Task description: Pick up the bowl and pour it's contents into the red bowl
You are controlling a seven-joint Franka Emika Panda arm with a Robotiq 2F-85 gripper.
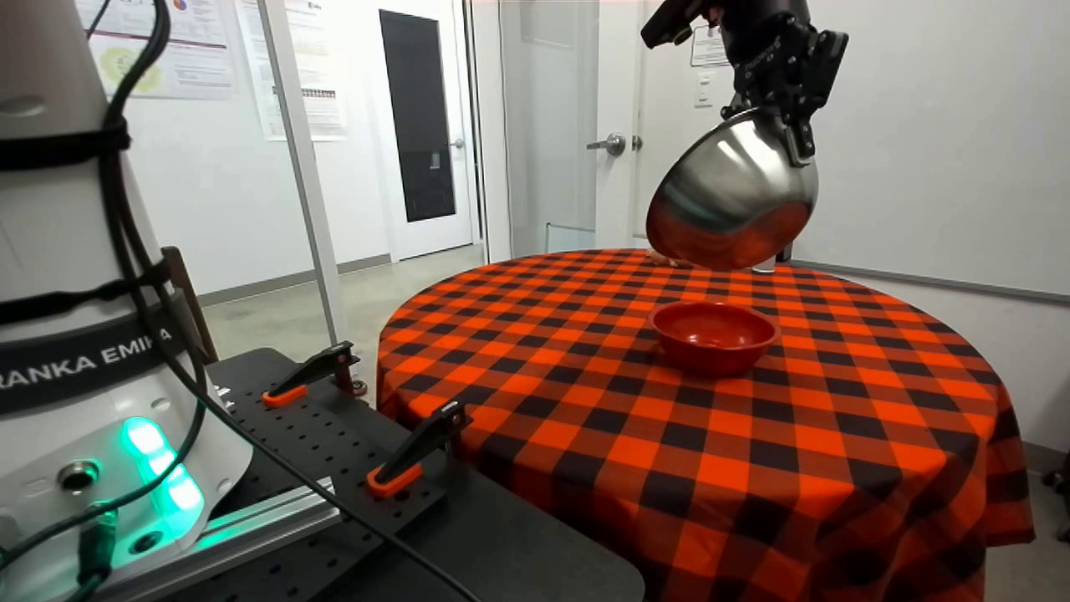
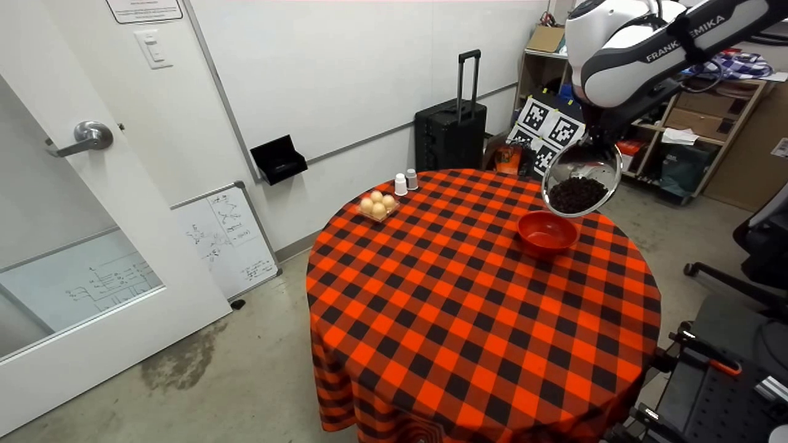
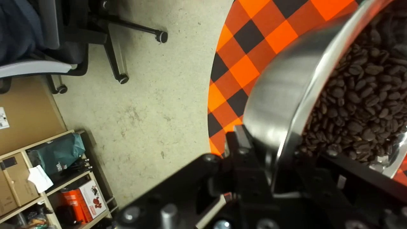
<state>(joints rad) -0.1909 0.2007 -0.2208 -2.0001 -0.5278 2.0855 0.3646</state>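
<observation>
While the black two-fingered gripper clamps the rim of the round, shiny stainless-steel bowl, we see that bowl hanging at the upper right of both exterior views, well above the red-and-black checked tablecloth. One finger lies along the outside of the steel wall and the other reaches inside, so the claw is pinched on the metal between them. The steel bowl is tipped steeply: in an exterior view its mouth is turned toward us, and the dark brown coffee beans lie heaped against its lower side. At the right of the wrist view we look straight onto the same heap, lying inside the rim.

Lower in both exterior views, right of centre, we find the small, shallow, glossy red bowl sitting upright on the tablecloth. The two bowls are near but apart, and from these angles we cannot tell whether the steel one hangs squarely over the red one or slightly to one side.

On the upper left part of the tablecloth, in an exterior view, we also see a cluster of pale beige eggs, with a small white bottle and a small grey bottle standing close together just to its upper right.
</observation>
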